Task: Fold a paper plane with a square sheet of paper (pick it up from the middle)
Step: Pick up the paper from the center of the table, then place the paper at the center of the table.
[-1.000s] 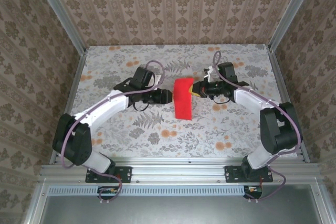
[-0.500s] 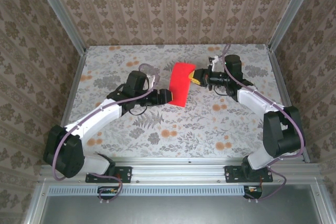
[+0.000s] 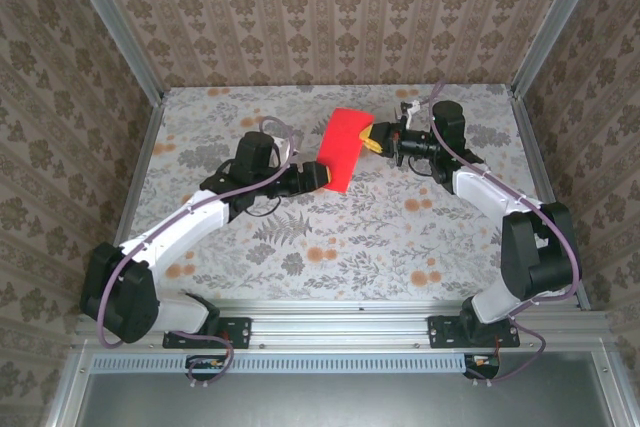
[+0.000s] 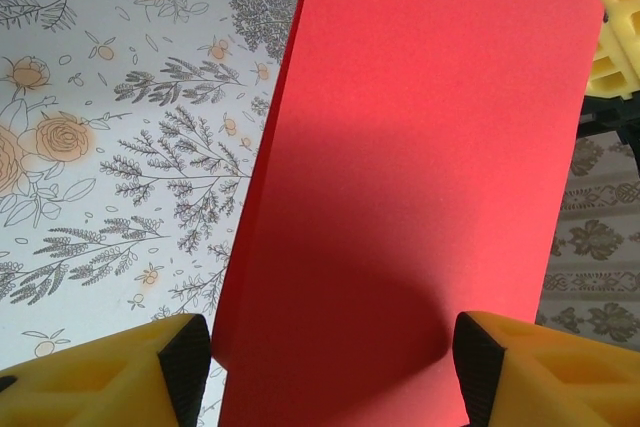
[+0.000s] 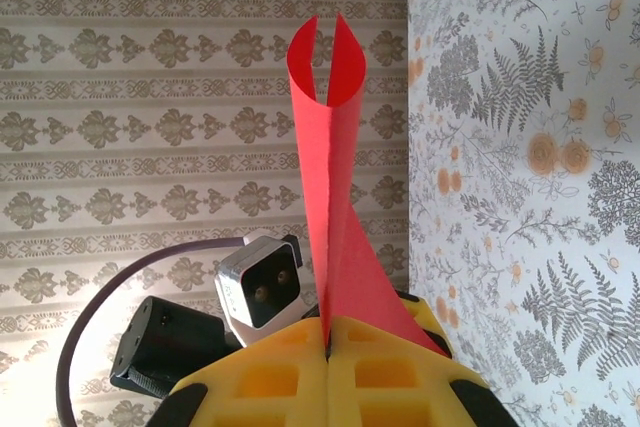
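The right end effector (image 5: 327, 332) is clamped shut on one edge of the square sheet of paper (image 5: 325, 147), both layers pinched between its yellow pads. The sheet (image 3: 340, 149) hangs in the air above the far middle of the tabletop (image 3: 250, 257), doubled over into a loose loop rather than a flat crease. The left end effector (image 4: 325, 367) stands wide apart, its fingers straddling the paper's width; whether the pads touch the edges I cannot tell.

I judge the task to be early: one soft half-fold is made, with no pointed nose or wings yet.

Against a second ago, the paper sits farther back and tilted, and the left gripper is higher up.
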Controlling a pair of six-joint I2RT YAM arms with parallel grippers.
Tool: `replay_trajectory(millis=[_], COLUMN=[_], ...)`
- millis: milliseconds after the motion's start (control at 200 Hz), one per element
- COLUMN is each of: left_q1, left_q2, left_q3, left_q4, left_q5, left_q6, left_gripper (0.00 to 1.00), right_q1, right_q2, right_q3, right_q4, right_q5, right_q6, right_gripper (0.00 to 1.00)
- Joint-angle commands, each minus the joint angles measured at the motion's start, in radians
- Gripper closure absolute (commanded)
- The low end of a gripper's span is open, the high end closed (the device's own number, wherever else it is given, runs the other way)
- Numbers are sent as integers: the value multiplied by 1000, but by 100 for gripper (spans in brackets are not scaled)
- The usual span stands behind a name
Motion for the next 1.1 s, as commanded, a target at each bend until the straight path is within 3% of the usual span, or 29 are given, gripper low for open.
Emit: replay_trajectory(millis=[0,210,455,690,855,1095], left_q1=[15,16,30,63,48,-48], left_q2=[0,8,40,69,102,232], left_q3=[22,39,104,165,142,89], left_q4=[27,47,-80,-247,-182,-35], left_q5=[22,39,10,-76,-21,8], left_q6=[-9,-23,89,215,170,84], left_gripper=[32,33,24,24,30,54], right_q1=[-4,-7,-7,-4,13,17], right_q2=[-19,-17,-23,-50,-7,108], right_q3=[-20,-36,-36,-22,-58,-131], right_q4=[55,78,63,-310,-433,-447], right_q5=[-16,-12,-29,4,10,0], right_q6=[28,36,19,-295,-436,-551], right_gripper=[100,100,100,100,100,100])
